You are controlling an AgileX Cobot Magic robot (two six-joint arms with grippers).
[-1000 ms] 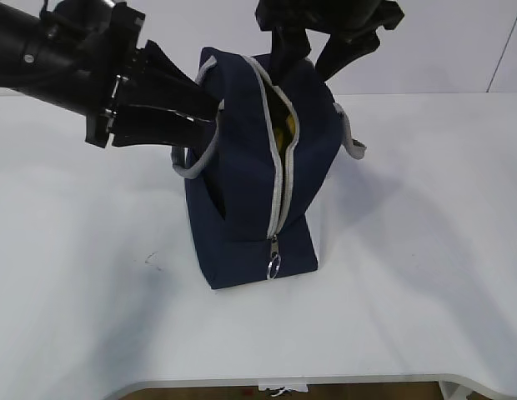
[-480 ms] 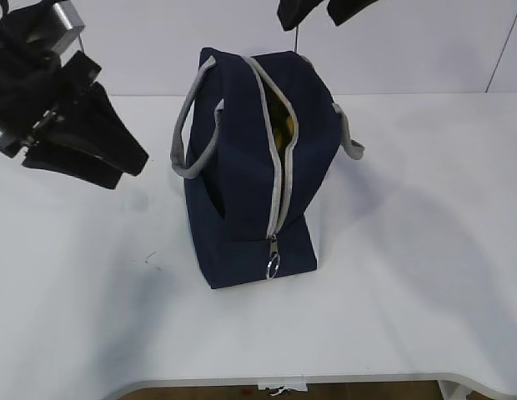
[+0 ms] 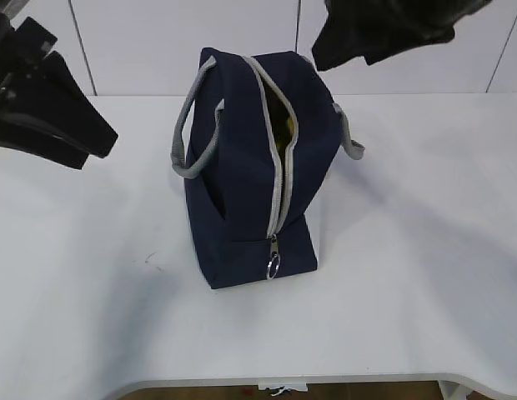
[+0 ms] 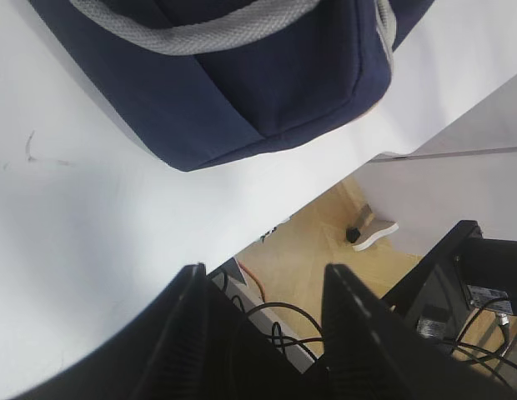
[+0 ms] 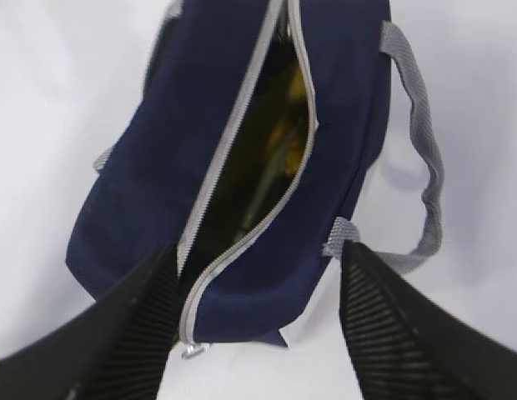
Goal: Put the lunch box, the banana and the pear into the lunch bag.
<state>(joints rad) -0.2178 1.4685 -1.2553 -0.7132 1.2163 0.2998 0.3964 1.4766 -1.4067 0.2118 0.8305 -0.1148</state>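
The navy lunch bag [image 3: 242, 192] stands upright mid-table with its grey zipper [image 3: 279, 196] open along the top. Something yellow [image 3: 281, 127] shows inside the opening [image 5: 279, 133]; I cannot tell whether it is the banana or the pear. The lunch box is hidden. My left gripper [image 3: 96, 150] hangs open and empty at the far left, well clear of the bag's grey handle [image 3: 188, 125]. In the left wrist view its fingers [image 4: 192, 333] frame the table edge below the bag's end [image 4: 242, 92]. My right gripper [image 3: 342, 58] hovers open and empty above the bag's far right side [image 5: 258, 248].
The metal ring pull [image 3: 273, 267] hangs at the bag's near end. A second handle [image 5: 425, 167] droops on the right side. The white table [image 3: 409, 250] spreads around the bag; its front edge, cables and floor [image 4: 325, 250] show in the left wrist view.
My left gripper has pulled back leftward from the bag's handle. My right gripper has lifted out of the bag's opening and shifted right. The bag has stayed in place.
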